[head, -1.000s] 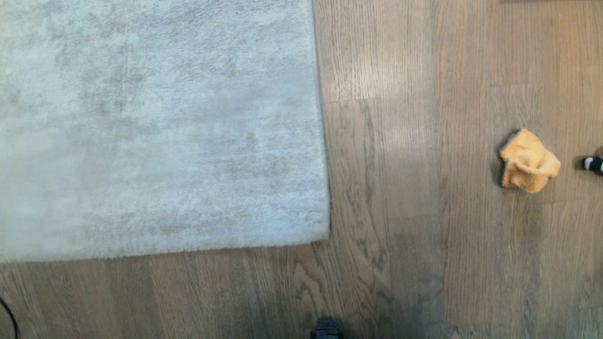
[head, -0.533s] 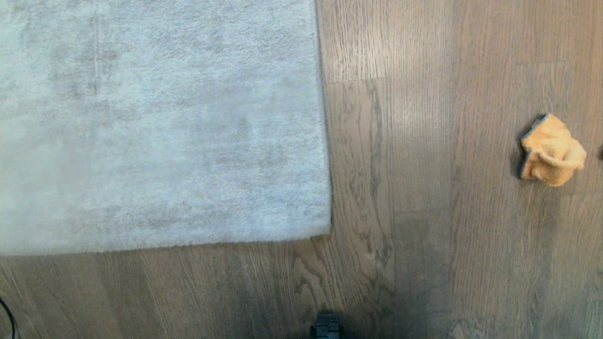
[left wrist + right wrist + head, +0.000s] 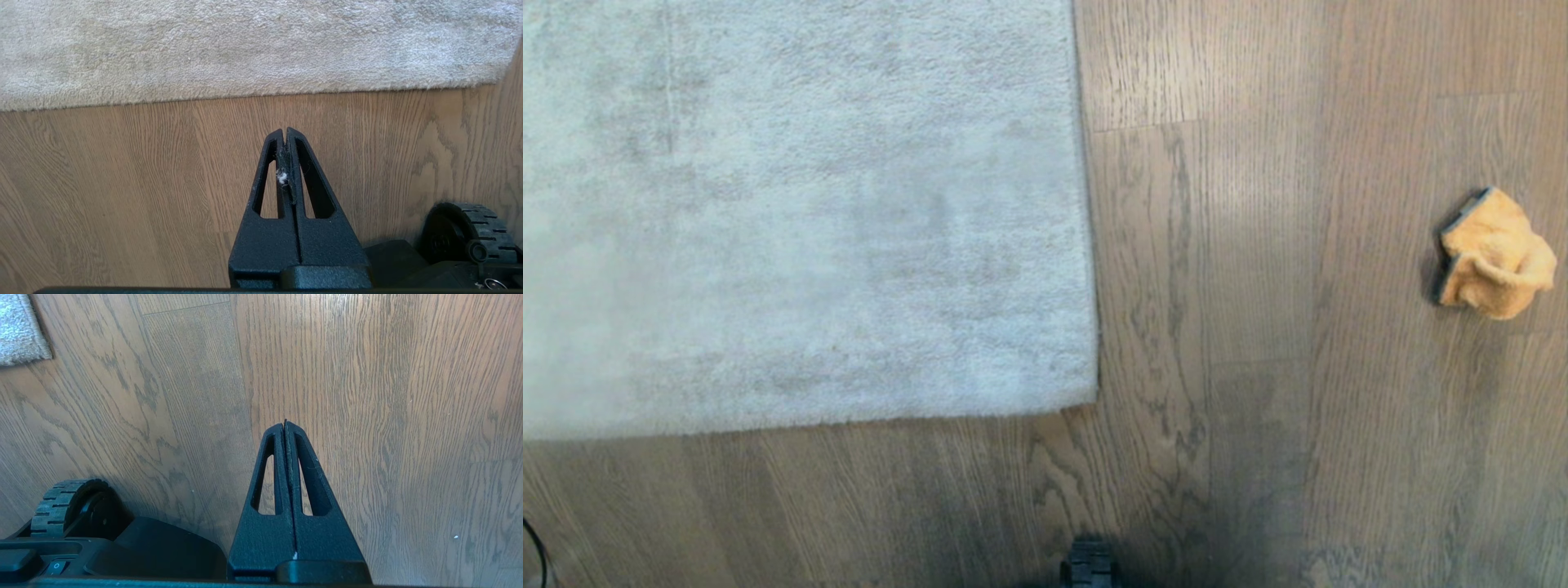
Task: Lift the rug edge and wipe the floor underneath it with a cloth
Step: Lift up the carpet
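The pale grey rug (image 3: 792,212) lies flat over the upper left of the head view, its near right corner at centre. Grey-brown plank floor (image 3: 1225,269) surrounds it. The crumpled orange-yellow cloth (image 3: 1496,255) with dark edging lies on the floor at the far right. Neither arm shows in the head view. My left gripper (image 3: 285,131) hangs shut above bare floor (image 3: 122,183), a short way from the rug's near edge (image 3: 253,53), with only a bit of white lint between its fingers. My right gripper (image 3: 284,424) is shut and empty above the floor (image 3: 388,396); the rug's corner (image 3: 20,330) shows off to one side.
The base's ridged wheels (image 3: 470,232) (image 3: 61,502) sit beside each gripper. A dark part of the robot (image 3: 1088,565) pokes in at the bottom centre of the head view, and a thin black cable (image 3: 535,551) curves at the bottom left.
The whole head view has shifted as the camera moved: rug edge and cloth sit higher and further right in the picture, and a small black-and-white object at the right edge has left view. Nothing itself moved.
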{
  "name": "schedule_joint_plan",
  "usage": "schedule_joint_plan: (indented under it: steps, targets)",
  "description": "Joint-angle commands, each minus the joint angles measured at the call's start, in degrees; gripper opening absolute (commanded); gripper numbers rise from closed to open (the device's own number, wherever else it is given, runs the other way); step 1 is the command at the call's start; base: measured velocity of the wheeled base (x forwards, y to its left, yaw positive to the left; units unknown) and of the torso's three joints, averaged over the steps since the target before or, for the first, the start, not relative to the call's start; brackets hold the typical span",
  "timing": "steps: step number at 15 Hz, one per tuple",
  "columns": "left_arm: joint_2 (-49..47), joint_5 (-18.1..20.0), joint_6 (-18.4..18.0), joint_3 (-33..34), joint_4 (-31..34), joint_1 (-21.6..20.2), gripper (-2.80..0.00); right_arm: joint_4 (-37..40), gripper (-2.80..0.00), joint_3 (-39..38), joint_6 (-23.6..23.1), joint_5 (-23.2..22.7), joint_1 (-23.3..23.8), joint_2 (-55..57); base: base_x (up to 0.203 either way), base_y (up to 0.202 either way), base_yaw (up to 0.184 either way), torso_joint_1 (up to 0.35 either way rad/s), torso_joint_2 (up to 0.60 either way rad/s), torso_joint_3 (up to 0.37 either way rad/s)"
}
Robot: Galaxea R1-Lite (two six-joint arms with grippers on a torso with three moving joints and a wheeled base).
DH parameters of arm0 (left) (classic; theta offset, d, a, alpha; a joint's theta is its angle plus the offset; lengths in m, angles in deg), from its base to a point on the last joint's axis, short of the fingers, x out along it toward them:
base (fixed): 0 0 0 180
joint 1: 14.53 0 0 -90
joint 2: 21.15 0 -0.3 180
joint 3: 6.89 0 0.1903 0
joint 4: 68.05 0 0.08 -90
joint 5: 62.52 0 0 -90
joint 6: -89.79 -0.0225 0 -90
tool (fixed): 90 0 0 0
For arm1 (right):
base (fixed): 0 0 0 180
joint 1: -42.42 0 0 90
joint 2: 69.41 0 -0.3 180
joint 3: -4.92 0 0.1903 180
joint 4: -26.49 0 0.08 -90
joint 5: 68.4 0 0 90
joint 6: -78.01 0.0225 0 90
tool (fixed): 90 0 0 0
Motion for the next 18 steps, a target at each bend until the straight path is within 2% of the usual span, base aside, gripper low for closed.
schedule_joint_plan:
  steps: [1,18]
  targets:
    - [0.0,0.0,0.0,0.0,0.0,0.0,-2.8,0.0,-2.8,0.0,0.0,0.0,0.0,0.0,0.0,0.0,0.0,0.0,0.0,0.0]
    - [0.0,0.0,-0.1,0.0,0.1,0.0,-2.8,0.0,-2.8,0.0,0.0,0.0,0.0,0.0,0.0,0.0,0.0,0.0,0.0,0.0]
